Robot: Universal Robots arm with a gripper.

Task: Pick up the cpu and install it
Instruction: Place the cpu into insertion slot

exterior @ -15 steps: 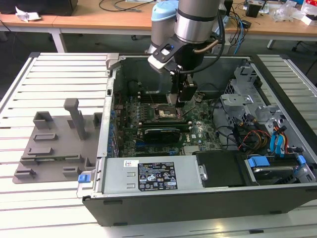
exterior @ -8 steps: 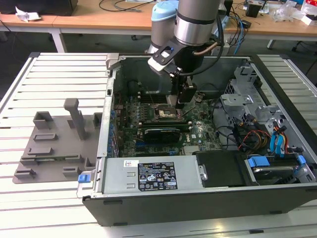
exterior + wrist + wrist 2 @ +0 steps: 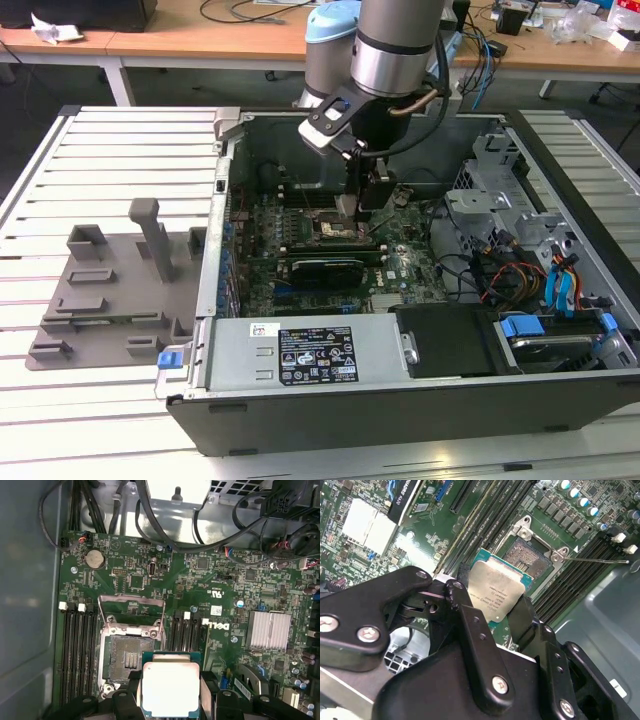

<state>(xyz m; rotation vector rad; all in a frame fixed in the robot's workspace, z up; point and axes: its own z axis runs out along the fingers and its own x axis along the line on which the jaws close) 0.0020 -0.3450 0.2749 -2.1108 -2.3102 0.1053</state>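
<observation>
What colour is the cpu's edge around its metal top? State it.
Teal-green on the cpu; clearest in the second wrist view.

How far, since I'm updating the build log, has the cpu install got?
Done: the cpu is picked up, clamped between the jaws. In hand: it hangs over the motherboard, close to the socket. Left: seating it; the socket lies open and empty in both wrist views.
</observation>
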